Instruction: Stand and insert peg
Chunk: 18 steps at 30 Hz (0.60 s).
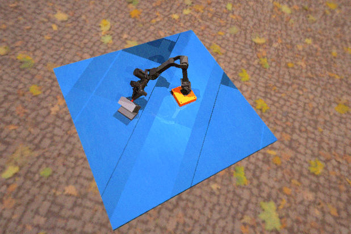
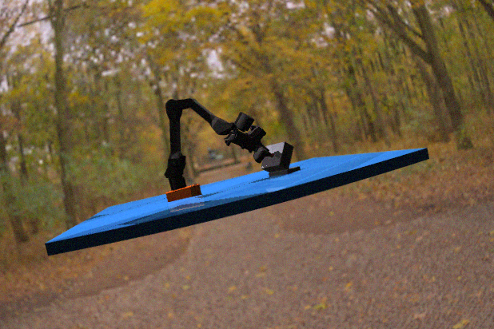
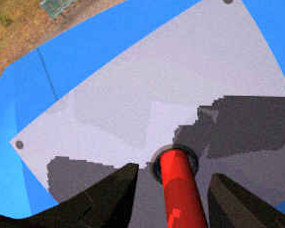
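Observation:
My gripper (image 3: pixel 174 180) (image 1: pixel 137 95) (image 2: pixel 264 155) sits right at the panel face, with its two dark fingers on either side of the peg. There is a visible gap between each finger and the peg, so the gripper is open. In the top and exterior views the peg is tiny and mostly hidden by the gripper.
The panel stands on the blue table (image 1: pixel 170 155) (image 2: pixel 340 162). The arm's orange base plate (image 1: pixel 184 99) (image 2: pixel 183 192) is to the right of the panel in the top view. Leaf-strewn ground surrounds the table.

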Available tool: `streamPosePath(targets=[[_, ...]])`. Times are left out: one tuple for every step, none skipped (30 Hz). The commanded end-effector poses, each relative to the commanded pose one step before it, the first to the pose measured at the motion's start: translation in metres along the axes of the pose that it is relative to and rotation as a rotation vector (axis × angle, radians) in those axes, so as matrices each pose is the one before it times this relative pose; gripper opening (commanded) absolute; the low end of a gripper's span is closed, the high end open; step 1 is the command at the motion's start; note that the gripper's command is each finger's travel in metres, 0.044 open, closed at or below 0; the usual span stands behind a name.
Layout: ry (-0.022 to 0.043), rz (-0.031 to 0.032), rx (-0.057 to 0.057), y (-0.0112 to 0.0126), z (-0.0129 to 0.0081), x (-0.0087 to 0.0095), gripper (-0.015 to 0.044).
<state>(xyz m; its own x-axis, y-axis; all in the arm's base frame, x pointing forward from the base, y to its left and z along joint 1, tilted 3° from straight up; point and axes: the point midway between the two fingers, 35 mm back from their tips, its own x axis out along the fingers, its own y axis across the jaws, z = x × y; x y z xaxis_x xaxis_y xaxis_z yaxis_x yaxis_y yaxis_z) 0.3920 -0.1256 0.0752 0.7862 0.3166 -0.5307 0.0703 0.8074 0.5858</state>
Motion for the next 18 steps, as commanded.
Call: streamPosePath(targets=[[-0.00042, -0.00104, -0.0004, -0.00010, 0.00015, -0.00022, 0.0236], [0.00000, 0.00000, 0.0000, 0.00000, 0.00000, 0.00000, 0.0263], [0.00000, 0.00000, 0.0000, 0.00000, 0.00000, 0.00000, 0.0289], [0.00000, 0.00000, 0.0000, 0.00000, 0.00000, 0.00000, 0.0315], [0.00013, -0.00011, 0.0000, -0.00004, 0.00004, -0.00033, 0.0341], [0.00025, -0.00020, 0.0001, -0.00009, 0.00007, -0.00064, 0.0368], [0.00037, -0.00030, 0.0001, -0.00013, 0.00010, -0.00095, 0.0394], [0.00049, -0.00040, 0.0001, -0.00017, 0.00013, -0.00128, 0.0420], [0.00059, -0.00048, 0.0002, -0.00021, 0.00015, -0.00156, 0.0440], [0.00069, -0.00055, 0.0002, -0.00025, 0.00017, -0.00184, 0.0440], [0.00074, -0.00058, 0.0002, -0.00028, 0.00016, -0.00200, 0.0440], [0.00073, -0.00057, 0.0002, -0.00028, 0.00015, -0.00201, 0.0440], [0.00072, -0.00056, 0.0002, -0.00029, 0.00013, -0.00200, 0.0440], [0.00071, -0.00055, 0.0002, -0.00029, 0.00012, -0.00199, 0.0440], [0.00069, -0.00053, 0.0002, -0.00029, 0.00011, -0.00197, 0.0440], [0.00068, -0.00052, 0.0002, -0.00030, 0.00011, -0.00199, 0.0440], [0.00066, -0.00049, 0.0002, -0.00029, 0.00011, -0.00195, 0.0440], [0.00064, -0.00048, 0.0002, -0.00029, 0.00010, -0.00196, 0.0440]])
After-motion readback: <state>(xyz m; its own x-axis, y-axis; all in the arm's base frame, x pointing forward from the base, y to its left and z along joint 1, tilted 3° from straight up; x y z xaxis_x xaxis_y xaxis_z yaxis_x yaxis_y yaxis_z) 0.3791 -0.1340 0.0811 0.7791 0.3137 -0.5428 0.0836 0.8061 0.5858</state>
